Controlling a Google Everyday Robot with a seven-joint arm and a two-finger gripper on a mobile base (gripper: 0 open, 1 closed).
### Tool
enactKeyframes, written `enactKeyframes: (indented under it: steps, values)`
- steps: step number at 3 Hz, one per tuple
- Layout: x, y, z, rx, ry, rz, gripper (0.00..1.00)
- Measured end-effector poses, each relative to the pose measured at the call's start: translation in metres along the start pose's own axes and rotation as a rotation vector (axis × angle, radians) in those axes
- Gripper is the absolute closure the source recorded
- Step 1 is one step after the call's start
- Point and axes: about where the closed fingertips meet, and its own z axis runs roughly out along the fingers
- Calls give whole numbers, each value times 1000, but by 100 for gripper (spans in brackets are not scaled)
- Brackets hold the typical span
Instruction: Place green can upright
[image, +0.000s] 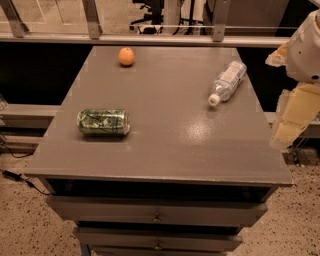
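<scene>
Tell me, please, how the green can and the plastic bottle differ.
The green can is opaque, stubby, near the left edge; the plastic bottle is clear, longer, white-capped, at back right. The can lies crosswise; the bottle lies diagonally. Both lie on their sides; the hand hangs right of the table.

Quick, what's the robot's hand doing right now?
Gripper: open. It hangs beside the table's right edge, far from the green can lying on its side.
</scene>
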Motion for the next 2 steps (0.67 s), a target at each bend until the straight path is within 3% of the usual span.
enactKeyframes:
  steps: [1, 2]
  values:
    - [0, 0, 0, 0, 0, 0, 0]
    - [-24, -3, 12, 3, -26, -5, 0]
